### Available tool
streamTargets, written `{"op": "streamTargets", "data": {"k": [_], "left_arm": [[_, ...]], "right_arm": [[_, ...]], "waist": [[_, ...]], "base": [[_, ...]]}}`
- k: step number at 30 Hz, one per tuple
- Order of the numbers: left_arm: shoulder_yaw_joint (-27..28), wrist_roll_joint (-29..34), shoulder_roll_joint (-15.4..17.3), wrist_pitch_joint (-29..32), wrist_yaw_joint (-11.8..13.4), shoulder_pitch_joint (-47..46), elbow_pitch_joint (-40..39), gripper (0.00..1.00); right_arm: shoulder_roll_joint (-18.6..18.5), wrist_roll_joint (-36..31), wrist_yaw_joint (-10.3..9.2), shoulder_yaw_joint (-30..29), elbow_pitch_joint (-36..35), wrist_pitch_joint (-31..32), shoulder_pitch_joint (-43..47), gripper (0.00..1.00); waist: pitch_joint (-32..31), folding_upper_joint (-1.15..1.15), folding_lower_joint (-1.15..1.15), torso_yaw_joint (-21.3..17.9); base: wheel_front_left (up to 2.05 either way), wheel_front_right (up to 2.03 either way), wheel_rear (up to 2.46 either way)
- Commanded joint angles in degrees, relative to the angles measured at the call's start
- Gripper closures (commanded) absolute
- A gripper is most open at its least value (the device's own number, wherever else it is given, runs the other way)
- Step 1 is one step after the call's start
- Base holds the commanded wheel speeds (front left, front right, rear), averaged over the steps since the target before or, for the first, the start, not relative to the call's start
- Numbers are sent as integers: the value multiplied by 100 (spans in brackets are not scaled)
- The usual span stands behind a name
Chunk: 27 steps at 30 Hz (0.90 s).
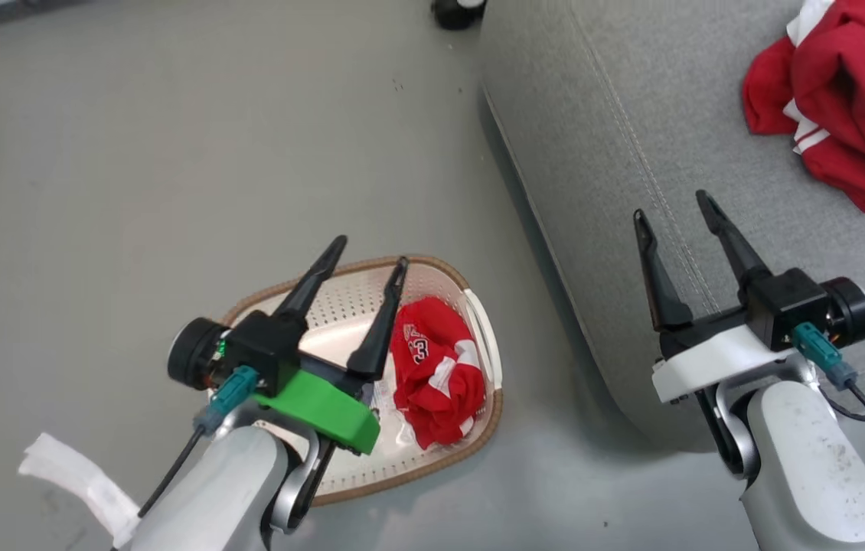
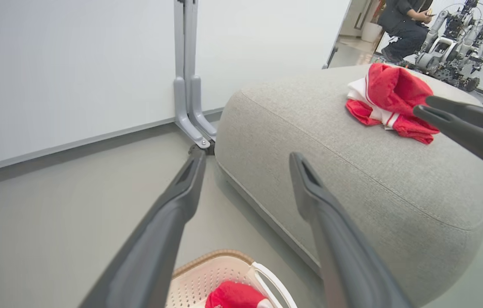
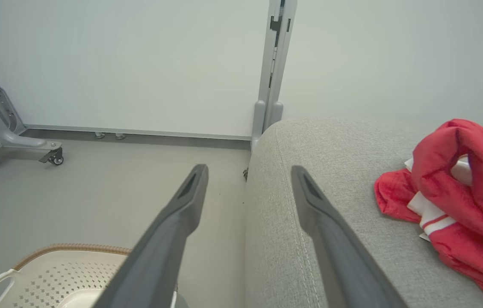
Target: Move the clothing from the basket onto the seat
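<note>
A crumpled red garment printed with 23 (image 1: 436,371) lies in the right half of the cream basket (image 1: 341,295) on the floor. A second red and white garment (image 1: 846,99) is heaped on the grey seat (image 1: 616,153) at the far right. My left gripper (image 1: 369,250) hangs open and empty above the basket's left half, just left of the red garment (image 2: 233,296). Over the seat's front edge my right gripper (image 1: 672,205) is open and empty, well short of the heaped garment (image 3: 463,192). The left wrist view shows the seat (image 2: 310,141), the heaped garment (image 2: 389,100) and the right gripper's fingers (image 2: 468,124).
Grey floor (image 1: 172,153) surrounds the basket (image 3: 62,269). A white partition wall (image 3: 139,64) on wheeled feet stands behind the seat (image 3: 331,149). A white strip (image 1: 80,478) lies on the floor at lower left. A person (image 2: 404,23) and other robots (image 2: 455,38) are far back.
</note>
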Motion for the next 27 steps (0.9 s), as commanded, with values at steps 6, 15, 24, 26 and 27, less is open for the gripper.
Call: {"op": "streamTargets", "data": {"k": [6,15,24,26,27], "left_arm": [[1436,725,-331,-23,336,1246,-552,0],[2903,1557,-931,-26,-69,2672,-831,0],[3796,2109,-1315,-25,-655,3356,-794,0],[3849,2225,-1334,-26,-770,3470,-806,0],[3890,2261,-1339,-26,-820,3539,-795,0]], "right_arm": [[168,132,-10,173,-184,-18,580,0],[370,294,-10,246,-535,-19,1284,0],[481,227,-10,210,-625,-18,1955,0],[491,239,-10,176,-655,-18,2072,0],[498,242,-10,167,-667,-18,2140,0]], "waist": [[-1316,0,0,796],[-1854,0,0,967],[-2119,0,0,1040],[-2165,0,0,1027],[-2189,0,0,1017]], "base": [[0,0,0],[0,0,0],[0,0,0],[0,0,0],[0,0,0]]}}
